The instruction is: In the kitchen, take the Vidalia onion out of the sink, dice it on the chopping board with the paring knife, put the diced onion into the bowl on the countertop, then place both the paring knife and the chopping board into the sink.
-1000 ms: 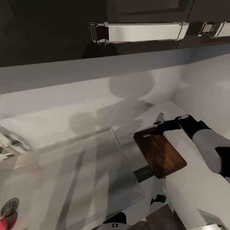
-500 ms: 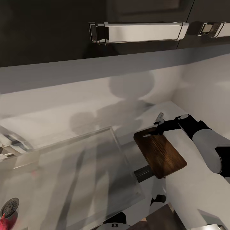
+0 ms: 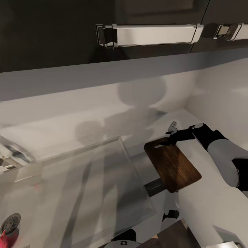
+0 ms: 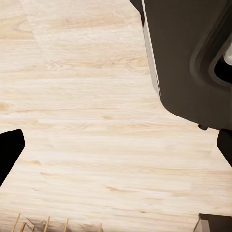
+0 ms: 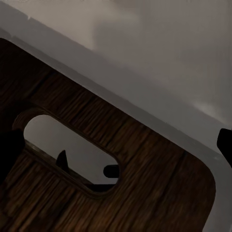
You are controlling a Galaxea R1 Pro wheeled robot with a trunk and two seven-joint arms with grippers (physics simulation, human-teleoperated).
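Far left in the head view, the Vidalia onion [image 3: 3, 238] is a pink scrap next to the drain of the sink [image 3: 86, 193], so it's not out yet. The left wrist view looks past spread, empty fingertips [image 4: 7, 157] at pale wood floor [image 4: 87, 121], so the left gripper [image 4: 116, 150] hangs wide open, away from the counter.

Moving right, the chopping board [image 3: 172, 163] lies flat on the countertop [image 3: 210, 196], just beside the sink's glassy rim. The right gripper [image 3: 171, 137] sits at the board's far end by the handle slot [image 5: 72, 150]; I can't tell if it's pinching the edge or only hovering.

My guess is the board is being positioned. If so, get 1 finger properly under the edge at the slot, slide it low and keep it flat.
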